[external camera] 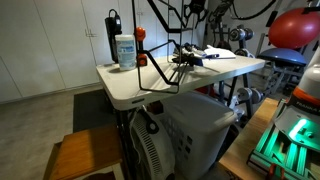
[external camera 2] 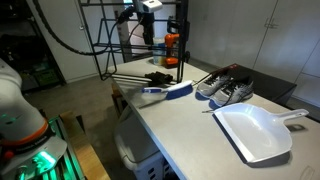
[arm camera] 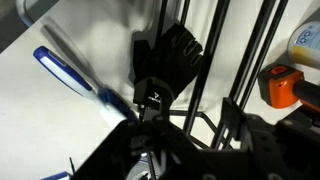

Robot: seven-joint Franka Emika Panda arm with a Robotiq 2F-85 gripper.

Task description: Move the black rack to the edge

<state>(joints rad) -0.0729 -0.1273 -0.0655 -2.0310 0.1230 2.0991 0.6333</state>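
One gripper [external camera 2: 148, 10] hangs at the top of frame, left of centre. The arm above it is mostly cut off, and the wrist points straight down.

- **Gripper:** it sits level with the upper bar of the black rack of thin wire rods [external camera 2: 101, 45]. The jaws are about half open. The wrist view shows only dark, blurred gripper parts along its bottom, with rods running up past them. Contact with the rack cannot be made out.
- **Rack:** upright at upper left, on the pale off-white plastic table. Its foot is near the rounded edge [external camera 2: 133, 118].
- **At the rack:** an orange-and-black object [external camera 2: 172, 45] stands just beside the right post. A black glove-like thing [arm camera: 175, 60] lies at the base.
- **Mid-frame:** a blue-handled brush [external camera 2: 170, 90] and grey shoes [external camera 2: 225, 88].
- **Lower right:** a white dustpan [external camera 2: 255, 130].
- **Upper left of an exterior view:** a white jar [external camera: 125, 50] and a slim black bottle [external camera: 112, 30].
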